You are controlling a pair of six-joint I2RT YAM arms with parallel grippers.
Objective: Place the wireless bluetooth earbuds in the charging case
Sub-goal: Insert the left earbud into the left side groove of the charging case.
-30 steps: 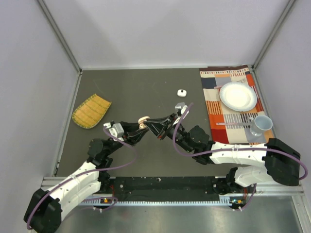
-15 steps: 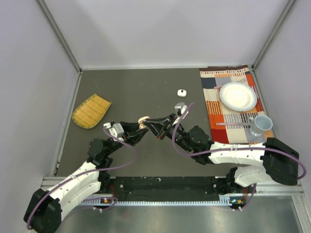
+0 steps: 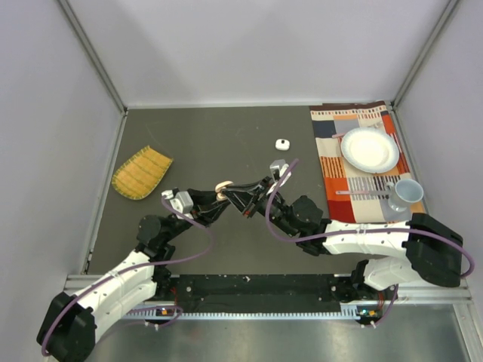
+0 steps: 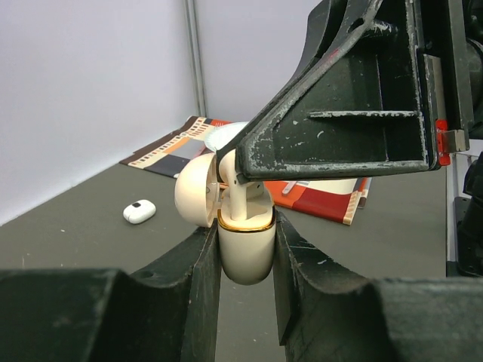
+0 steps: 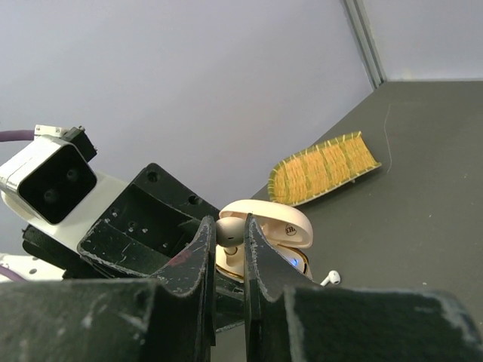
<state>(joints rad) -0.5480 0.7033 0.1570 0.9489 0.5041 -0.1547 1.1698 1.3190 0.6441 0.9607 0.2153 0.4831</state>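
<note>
The left gripper (image 4: 245,240) is clamped tight on the lower shell of a peach charging case (image 4: 245,253), one finger on each side, holding it upright off the table (image 3: 226,139). The case's lid (image 4: 195,192) is flipped open towards the left of the left wrist view. The right gripper (image 5: 229,235) is pinched almost shut on a peach earbud (image 5: 229,228). Only the bud's rounded head shows between the fingers. From the left wrist, its stem (image 4: 240,197) points down into the mouth of the case, but the right gripper's dark body covers the top, so I cannot tell whether it is seated. In the top view the two grippers meet over the middle of the table and the case is a small pale spot (image 3: 223,185). No earbud can be made out there.

Past the case, a white earbud (image 5: 330,278) lies on the table, partly cut off by the right finger. A closed white case (image 3: 282,143) sits further back, and nearer to the arms is a small grey-white thing (image 3: 279,165) too small to tell. A yellow woven mat (image 3: 141,172) lies at the left. At the right, a striped placemat (image 3: 339,170) carries a white plate (image 3: 370,148) and a cup (image 3: 407,192).
</note>
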